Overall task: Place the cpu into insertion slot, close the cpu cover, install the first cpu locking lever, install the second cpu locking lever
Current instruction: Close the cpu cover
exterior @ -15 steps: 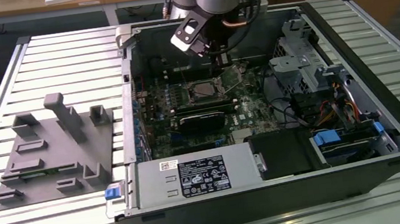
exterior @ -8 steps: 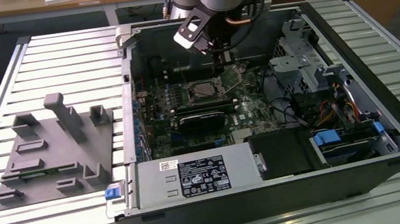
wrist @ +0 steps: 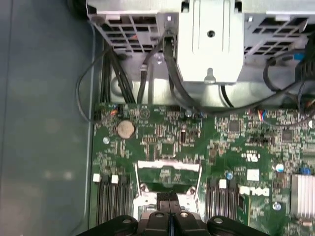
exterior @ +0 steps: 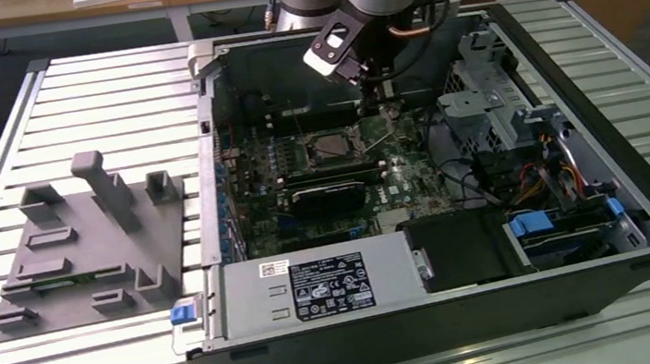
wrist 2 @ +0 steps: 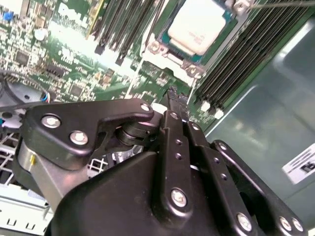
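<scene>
The cpu (wrist 2: 197,24) lies pale and silvery in the insertion slot (wrist 2: 165,51), its whole face uncovered. In the exterior view the slot (exterior: 331,149) sits mid-board inside the open computer case. The cpu cover (wrist: 167,164) is a thin silvery frame that seems raised, with green board visible through its cut-out. My gripper (wrist: 170,197) is shut, fingertips pressed together with nothing seen between them, right at the cover's near edge. In the exterior view the gripper (exterior: 384,105) hangs just to the right of the slot. A thin metal lever rod (wrist 2: 280,4) runs beside the slot.
A black graphics card (exterior: 327,196) lies in front of the slot. Long memory slots (wrist 2: 246,59) flank it. A drive cage (exterior: 483,107) with cables stands at the exterior view's right, the power supply (exterior: 319,285) in front. A grey fixture (exterior: 84,239) rests on the table, left.
</scene>
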